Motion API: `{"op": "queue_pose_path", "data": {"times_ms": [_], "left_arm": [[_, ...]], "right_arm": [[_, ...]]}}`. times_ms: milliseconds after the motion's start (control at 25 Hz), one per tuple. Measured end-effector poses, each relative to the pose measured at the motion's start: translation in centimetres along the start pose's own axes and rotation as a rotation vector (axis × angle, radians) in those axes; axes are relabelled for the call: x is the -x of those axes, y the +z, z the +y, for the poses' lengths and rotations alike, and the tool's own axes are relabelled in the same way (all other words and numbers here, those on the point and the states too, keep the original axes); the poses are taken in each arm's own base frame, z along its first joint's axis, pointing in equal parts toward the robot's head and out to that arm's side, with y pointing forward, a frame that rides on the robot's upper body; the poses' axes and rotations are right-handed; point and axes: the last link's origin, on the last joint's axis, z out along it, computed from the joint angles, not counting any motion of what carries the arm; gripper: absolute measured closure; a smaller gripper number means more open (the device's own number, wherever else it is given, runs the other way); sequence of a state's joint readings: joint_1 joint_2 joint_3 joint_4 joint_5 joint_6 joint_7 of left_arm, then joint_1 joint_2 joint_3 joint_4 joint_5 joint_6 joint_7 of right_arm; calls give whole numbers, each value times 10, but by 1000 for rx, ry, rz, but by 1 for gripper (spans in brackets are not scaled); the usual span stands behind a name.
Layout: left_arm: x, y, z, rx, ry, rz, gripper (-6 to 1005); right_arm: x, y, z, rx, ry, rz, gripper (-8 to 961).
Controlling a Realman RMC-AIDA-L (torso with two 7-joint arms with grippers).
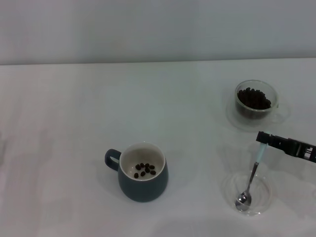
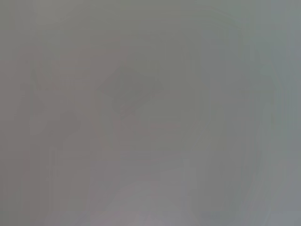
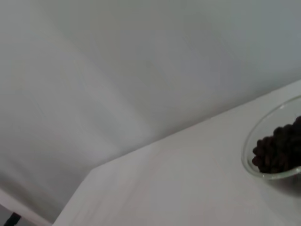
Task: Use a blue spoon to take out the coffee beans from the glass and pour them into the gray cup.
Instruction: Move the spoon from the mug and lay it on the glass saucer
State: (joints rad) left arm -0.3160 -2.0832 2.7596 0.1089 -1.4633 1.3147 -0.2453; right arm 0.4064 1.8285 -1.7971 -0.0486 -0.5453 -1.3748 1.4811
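White table (image 1: pixel 64 113) surface carries all items in the head view. The gray cup (image 1: pixel 143 183) stands in the lower centre of the frame, loop handle pointing toward frame left; several coffee beans lie on its cream interior floor. The glass (image 1: pixel 255 101) sits in the upper right of the frame, well apart from the cup, holding the main heap of coffee beans (image 1: pixel 254 98).

The right hand (image 1: pixel 263 139) enters from the right edge, at mid-height of the frame — clenched on the top of the pale handle of the blue spoon (image 1: pixel 251 182). The spoon hangs steeply, slightly tilted, with its metal bowl down inside a clear shallow saucer (image 1: pixel 224 190) in the lower right of the frame. Whether the bowl touches the saucer cannot be determined.

The right wrist view shows the glass rim and beans at its right edge. The left hand does not appear in any view — the left wrist view is a featureless gray.
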Motion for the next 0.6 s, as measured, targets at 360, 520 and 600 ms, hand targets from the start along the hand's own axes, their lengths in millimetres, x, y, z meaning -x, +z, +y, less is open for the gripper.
{"op": "queue_pose_path", "data": {"times_ms": [360,520,600], "left_arm": [[0,1,0,1,-1,1,274],[-1,1,0,-1,-3,3,274],[-1,1,0,-2,-3,3,274]], "right_arm": [[-5,4,-5,-44,30,9,789],[-6,7,-6,-52,31,14,715],[-6,8,-6,-58,31,11,648]]}}
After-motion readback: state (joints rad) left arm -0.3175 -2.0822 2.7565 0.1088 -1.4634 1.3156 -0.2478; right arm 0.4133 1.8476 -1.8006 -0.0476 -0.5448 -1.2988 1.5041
